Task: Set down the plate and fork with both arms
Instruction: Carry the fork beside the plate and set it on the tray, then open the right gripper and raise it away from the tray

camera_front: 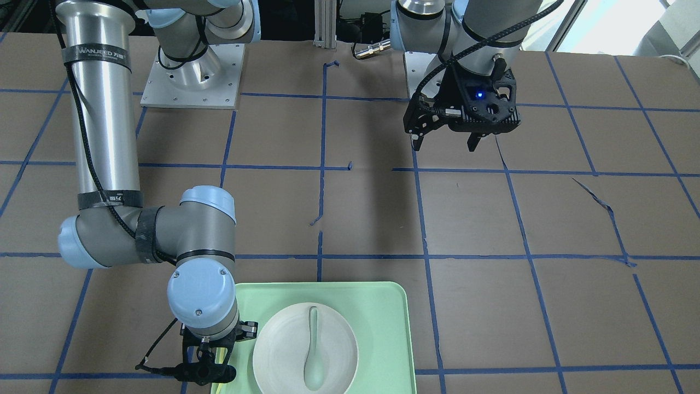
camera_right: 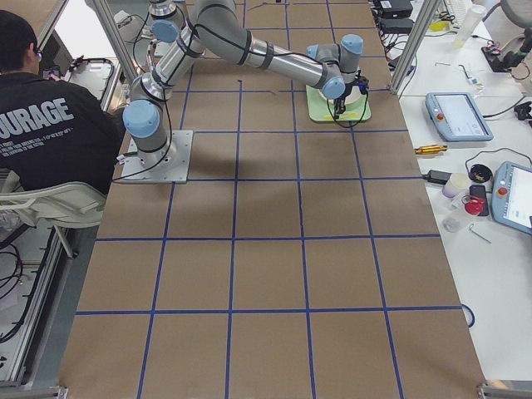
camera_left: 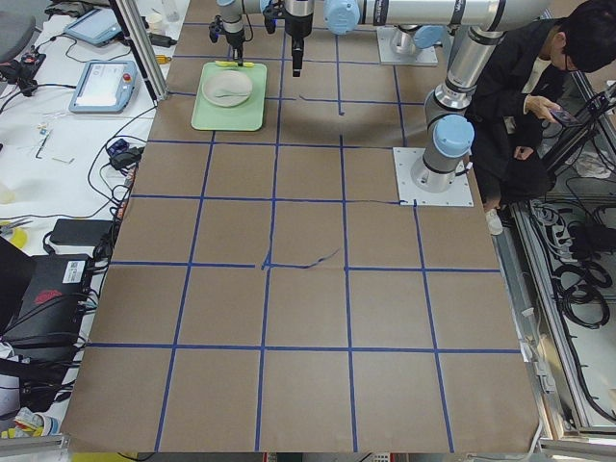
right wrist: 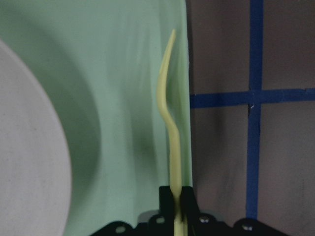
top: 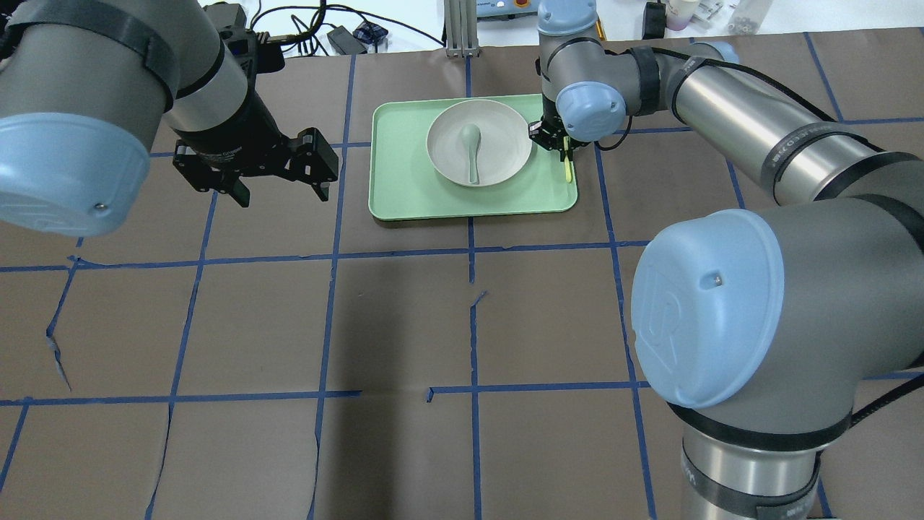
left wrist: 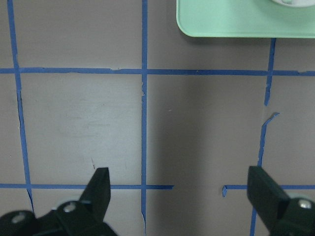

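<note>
Clamped tight in right gripper (right wrist: 174, 199): fork (right wrist: 170, 123), seen edge-on. Long axis parallel to tray (right wrist: 123, 73) right rim, curved end pointing away from robot base. Sits over tray just inside that rim, beside plate (right wrist: 24, 147); contact with tray unclear. Spoon (top: 473, 148) lying in plate. Left gripper (top: 281, 195) spread wide over table (top: 397, 325), well apart from tray.

Pale-yellow fork (right wrist: 170, 123), white plate (top: 505, 141), grey-green spoon (top: 471, 141), mint-green tray (top: 404, 180), brown table (top: 397, 325) gridded with blue tape (left wrist: 144, 123).
</note>
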